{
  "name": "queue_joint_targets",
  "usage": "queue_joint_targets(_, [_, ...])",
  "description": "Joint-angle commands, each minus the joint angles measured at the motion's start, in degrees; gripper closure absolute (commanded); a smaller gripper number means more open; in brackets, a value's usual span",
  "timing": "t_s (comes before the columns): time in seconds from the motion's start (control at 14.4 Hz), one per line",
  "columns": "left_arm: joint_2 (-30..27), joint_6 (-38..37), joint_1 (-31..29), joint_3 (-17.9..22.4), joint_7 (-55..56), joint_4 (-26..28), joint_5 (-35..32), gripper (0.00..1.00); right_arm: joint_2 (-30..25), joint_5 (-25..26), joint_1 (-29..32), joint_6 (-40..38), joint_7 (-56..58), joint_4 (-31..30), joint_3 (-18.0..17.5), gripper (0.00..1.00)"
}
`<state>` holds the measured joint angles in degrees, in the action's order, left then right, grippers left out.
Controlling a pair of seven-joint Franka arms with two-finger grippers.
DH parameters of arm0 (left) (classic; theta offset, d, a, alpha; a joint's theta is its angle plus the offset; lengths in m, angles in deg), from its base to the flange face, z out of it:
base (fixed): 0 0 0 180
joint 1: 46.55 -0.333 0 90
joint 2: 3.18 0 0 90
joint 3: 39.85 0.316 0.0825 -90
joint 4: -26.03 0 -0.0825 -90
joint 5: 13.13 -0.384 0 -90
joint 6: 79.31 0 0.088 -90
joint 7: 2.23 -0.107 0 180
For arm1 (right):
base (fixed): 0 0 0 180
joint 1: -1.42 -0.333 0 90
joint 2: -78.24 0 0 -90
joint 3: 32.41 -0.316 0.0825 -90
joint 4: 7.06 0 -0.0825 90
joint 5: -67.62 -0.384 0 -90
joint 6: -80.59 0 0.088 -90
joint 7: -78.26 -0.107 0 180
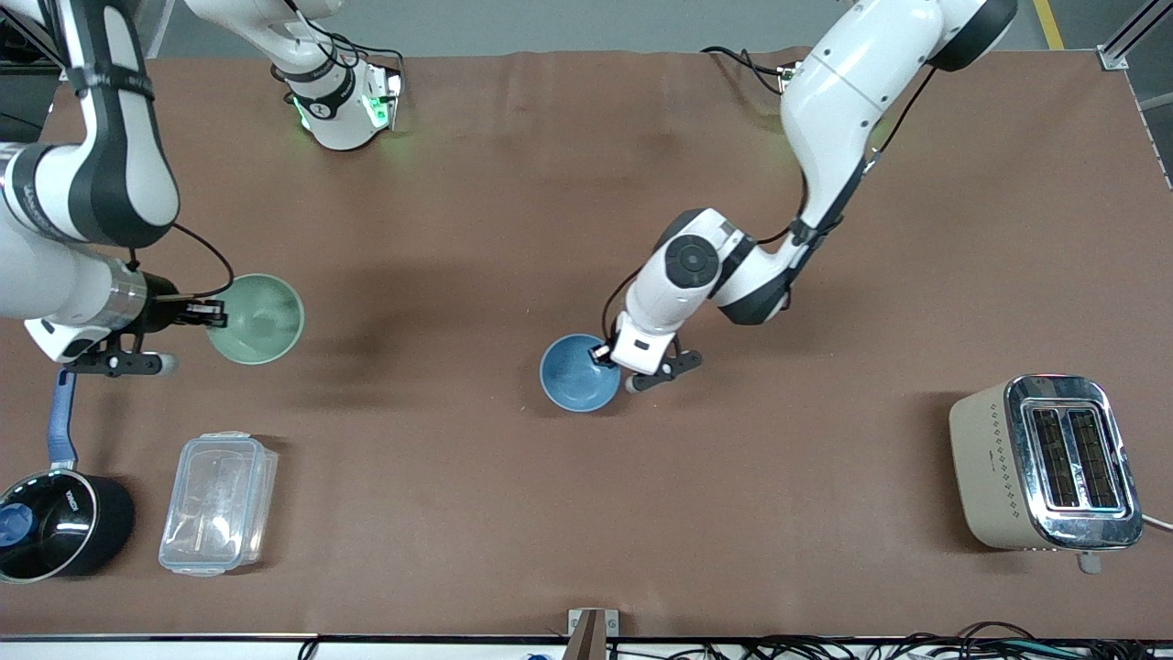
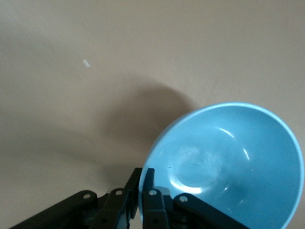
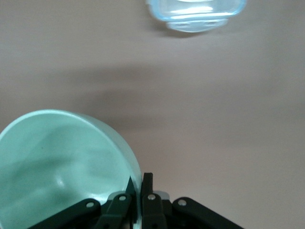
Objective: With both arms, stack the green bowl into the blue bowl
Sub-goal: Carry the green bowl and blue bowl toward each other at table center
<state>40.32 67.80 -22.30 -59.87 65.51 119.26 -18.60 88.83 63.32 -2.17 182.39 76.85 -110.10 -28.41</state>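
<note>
The right gripper point(image 1: 213, 314) is pinching the rim of the green bowl point(image 1: 257, 319), fingers closed on its edge, above the worktop point(image 1: 513, 183) near a clear lidded container point(image 1: 216, 502). The left gripper point(image 1: 607, 352) is clamping the blue bowl point(image 1: 575, 374) by its rim at mid-worktop. Bare brown worktop is lying open between the bowls.

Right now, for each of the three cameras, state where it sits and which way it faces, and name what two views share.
Front view: high across the table, facing both arms' bases; shows the right gripper on the green bowl and the left gripper on the blue bowl.
Left wrist view: looks down past its black fingers clamped on the blue bowl's rim.
Right wrist view: looks down past its fingers on the green bowl's rim; it shares the clear container with the front view.
</note>
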Motion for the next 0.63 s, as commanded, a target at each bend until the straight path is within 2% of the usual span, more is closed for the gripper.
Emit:
queue_joint_targets(0.0, [2.0,0.0,3.2,2.0,2.2,-3.0,-0.8,0.88,1.2,-1.5,-0.2,-1.2,-8.1,2.0,-6.0,1.00])
queue_joint_targets(0.07, [2.0,0.0,3.5,2.2,2.7,-3.0,-0.8,0.69,1.3,-1.6,-0.2,-0.8,-10.3,2.0,-7.7,1.00])
queue_joint_targets(0.14, [2.0,0.0,3.5,2.3,3.4,-3.0,-0.9,0.45,1.5,-2.7,-0.5,0.1,-12.8,2.0,-9.1,1.00])
queue_joint_targets(0.21, [1.7,-0.1,3.5,2.5,4.0,-3.0,-1.1,0.09,1.6,-4.4,-1.0,1.4,-14.7,2.0,-10.2,1.00])
queue_joint_targets(0.28, [0.9,-0.4,3.3,3.1,3.9,-3.1,-2.4,0.00,2.1,-4.8,-1.8,3.2,-16.7,1.8,-11.3,1.00])
queue_joint_targets(0.42, [-1.5,-3.3,2.6,5.4,3.5,-5.6,-4.5,0.00,4.0,-4.8,-2.9,5.7,-21.5,1.8,-14.6,1.00])
queue_joint_targets(0.56, [-3.3,-13.5,0.8,7.1,2.5,-10.8,-6.8,0.00,5.8,-4.8,-4.2,9.3,-26.0,1.3,-17.5,1.00])
